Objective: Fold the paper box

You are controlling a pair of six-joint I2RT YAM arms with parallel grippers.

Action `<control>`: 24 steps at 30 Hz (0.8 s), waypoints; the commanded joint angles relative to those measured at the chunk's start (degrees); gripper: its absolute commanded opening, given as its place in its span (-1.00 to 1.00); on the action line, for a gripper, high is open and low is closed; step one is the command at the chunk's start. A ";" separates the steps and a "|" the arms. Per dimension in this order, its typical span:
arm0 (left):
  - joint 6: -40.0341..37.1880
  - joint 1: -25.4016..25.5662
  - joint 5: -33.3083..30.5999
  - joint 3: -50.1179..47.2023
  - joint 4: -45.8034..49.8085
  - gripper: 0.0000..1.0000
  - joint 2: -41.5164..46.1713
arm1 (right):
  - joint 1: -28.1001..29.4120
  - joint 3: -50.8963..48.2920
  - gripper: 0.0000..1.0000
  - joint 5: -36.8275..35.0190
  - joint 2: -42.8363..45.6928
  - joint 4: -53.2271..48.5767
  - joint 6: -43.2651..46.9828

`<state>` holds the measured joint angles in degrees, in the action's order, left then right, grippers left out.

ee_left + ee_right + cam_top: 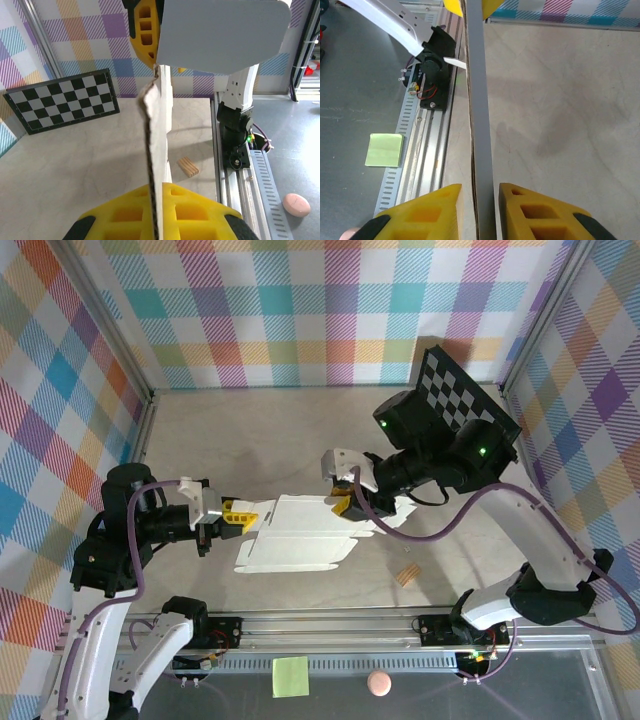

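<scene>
Mid-desk, slightly toward the near edge: the paper box [295, 535] hangs between the two arms, apparently raised off the desk [250, 440]. Its shadow falls on the surface below in the right wrist view.

- Paper box: pale grey-white thin card, only partly formed. From above it reads as a flat, creased sheet with a scalloped near edge and small flaps. In the left wrist view it stands edge-on [159, 150] with a ragged brownish cut edge, and a broad round-cornered flap spreads above it. In the right wrist view it is a thin grey strip [481, 100], also edge-on.
- Left gripper [240, 515]: its yellow pincer is closed tight on the box's left end, with the card pinched between the pads [156, 212].
- Right gripper [345, 502]: it is at the box's far right corner. Its pincer straddles the card edge [480, 210] with the jaws apart, a thin gap showing on each side.
- Checkerboard panel [465, 390]: leans at the far right corner.
- Small wooden block [407, 575]: lies near the near edge, right of the box.
- Sticky note [290, 676] and pink ball [378, 682]: both sit beyond the near rail.
</scene>
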<state>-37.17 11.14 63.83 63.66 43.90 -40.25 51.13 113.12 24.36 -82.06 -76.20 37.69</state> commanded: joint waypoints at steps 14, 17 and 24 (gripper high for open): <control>-2.04 0.47 0.92 0.24 0.03 -1.00 -1.06 | 3.01 6.46 -0.83 -3.23 -4.45 -6.06 1.25; -1.61 0.48 -0.24 0.07 -1.13 -1.00 -0.80 | 3.05 6.16 -1.00 -4.25 -4.27 -5.57 0.61; 20.62 0.47 -20.08 -2.62 -18.23 0.21 1.14 | 0.39 3.08 -1.00 -5.11 -2.84 1.52 -5.44</control>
<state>-26.70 11.25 53.93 61.73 34.74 -39.92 52.88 117.23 18.44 -86.04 -78.24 35.94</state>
